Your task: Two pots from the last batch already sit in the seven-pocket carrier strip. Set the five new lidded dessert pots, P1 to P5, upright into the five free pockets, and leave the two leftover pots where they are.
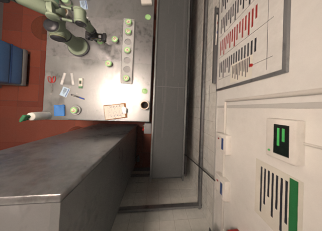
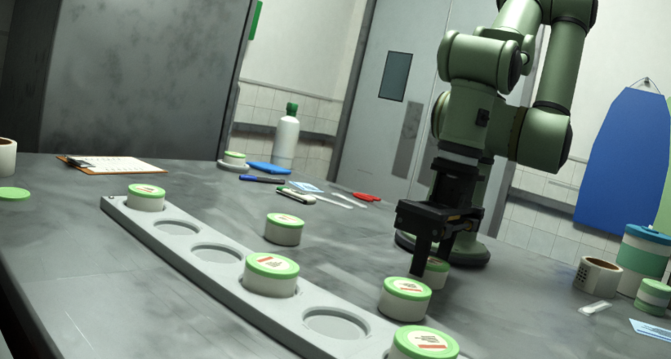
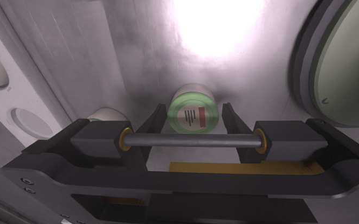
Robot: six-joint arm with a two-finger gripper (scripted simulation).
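A green-lidded dessert pot (image 2: 435, 271) (image 3: 193, 111) (image 1: 100, 42) is partly hidden behind my fingers in the second side camera. It stands upright on the table near the arm's base, and my open gripper (image 2: 434, 258) (image 3: 194, 117) (image 1: 102, 38) straddles it, holding nothing. A second loose pot (image 2: 405, 298) (image 1: 114, 39) stands just beside it, nearer the carrier strip (image 2: 244, 272) (image 1: 127, 50). A third loose pot (image 2: 284, 228) (image 1: 108, 63) stands further along the table. In the strip, several pockets hold pots (image 2: 270, 273) (image 2: 146, 197) (image 2: 424, 343) and three pockets (image 2: 334, 323) (image 2: 217, 253) (image 2: 177, 227) are empty.
A larger striped tub (image 2: 643, 258) and a small pot (image 2: 653, 296) stand at the table's right end, by a tape roll (image 2: 597, 275). A clipboard (image 2: 110, 164), pen (image 2: 261, 179), scissors (image 2: 366, 197) and a pot on a saucer (image 2: 234, 159) lie along the far side. A loose green lid (image 2: 14, 193) lies left.
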